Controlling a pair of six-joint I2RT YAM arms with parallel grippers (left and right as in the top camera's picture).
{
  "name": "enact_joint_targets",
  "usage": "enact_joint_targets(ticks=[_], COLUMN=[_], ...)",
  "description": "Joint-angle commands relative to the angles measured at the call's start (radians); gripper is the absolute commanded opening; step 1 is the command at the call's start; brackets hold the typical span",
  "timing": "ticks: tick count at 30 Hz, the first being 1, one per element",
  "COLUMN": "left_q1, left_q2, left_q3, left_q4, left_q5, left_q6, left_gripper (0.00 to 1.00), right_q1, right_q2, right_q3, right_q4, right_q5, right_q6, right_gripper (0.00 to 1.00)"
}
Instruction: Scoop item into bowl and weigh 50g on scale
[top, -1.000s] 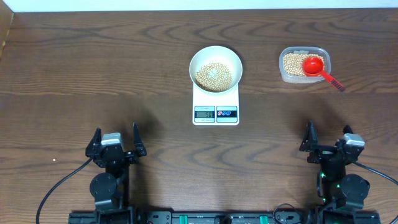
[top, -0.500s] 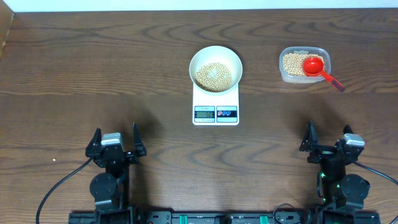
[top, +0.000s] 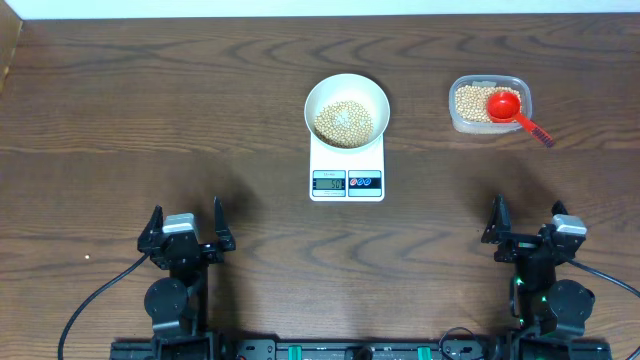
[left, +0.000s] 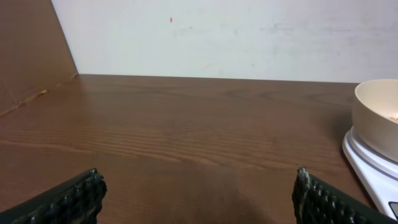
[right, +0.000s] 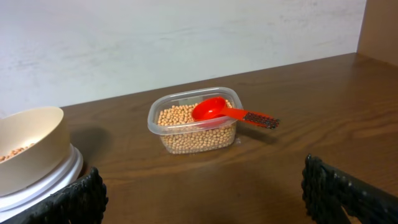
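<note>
Dark wood table (top: 150, 100) runs back to a plain white wall, and both your arms are parked at its near edge. The left gripper (top: 186, 212) and the right gripper (top: 527, 212) each have their fingers spread wide, with nothing between them. The soybeans (top: 345, 122) sit in 2 places: a layer in the white bowl (top: 347, 82), which rests on the scale (top: 347, 182), and the rest in the clear container (top: 453, 120) well to its right. The red scoop (top: 505, 104) lies in that container, its handle hanging over the rim.

You cannot read the display from any view, so don't assume 50 g is met. If you add more, expect trouble at the scoop: the container looks light and may slide or tip when you pull the handle. Round beans will roll off a tilted scoop. Any nudge to the bowl or scale would skew the reading.
</note>
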Motion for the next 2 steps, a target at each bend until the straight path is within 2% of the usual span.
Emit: enact_joint_targets(ticks=[1, 2], left_q1=[-0.002, -0.002], left_q2=[-0.007, -0.007], left_q3=[-0.016, -0.016], left_q4=[-0.036, -0.037], left_q5=[0.005, 0.005], left_q6=[-0.012, -0.012], left_gripper=[0.98, 0.98], right_q1=[0.013, 0.013], right_q2=[-0.006, -0.006], right_q3=[-0.004, -0.004], right_q4=[-0.002, -0.002], right_q5=[0.008, 0.008], right_q6=[0.015, 0.016], right_gripper=[0.99, 0.99])
